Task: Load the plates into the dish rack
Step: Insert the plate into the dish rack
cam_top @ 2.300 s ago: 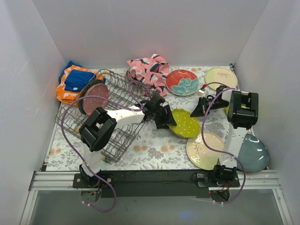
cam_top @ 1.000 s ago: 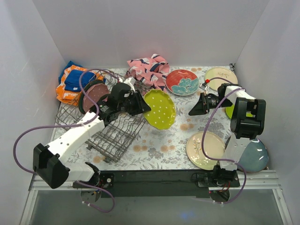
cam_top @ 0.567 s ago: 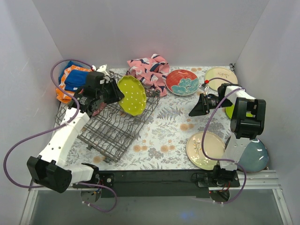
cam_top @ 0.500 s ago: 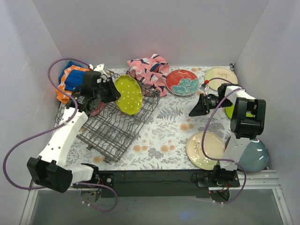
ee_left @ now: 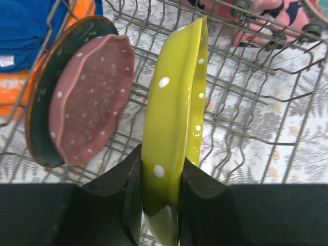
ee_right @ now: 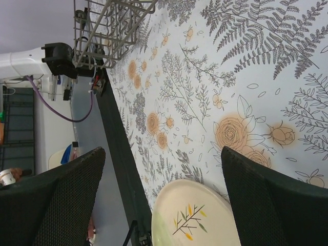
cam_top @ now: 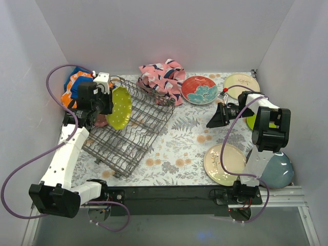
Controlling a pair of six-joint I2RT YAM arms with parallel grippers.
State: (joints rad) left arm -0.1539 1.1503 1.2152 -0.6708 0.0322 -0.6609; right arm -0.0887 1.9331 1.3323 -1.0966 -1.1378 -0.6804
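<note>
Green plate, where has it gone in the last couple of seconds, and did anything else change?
The left gripper carried the green plate from mid-table left over the dish rack, turning it on edge beside the pink plate; its fingers still clamp it. The other plates and cloths stayed put.

Bright, even light; sharp, faint shadows
</note>
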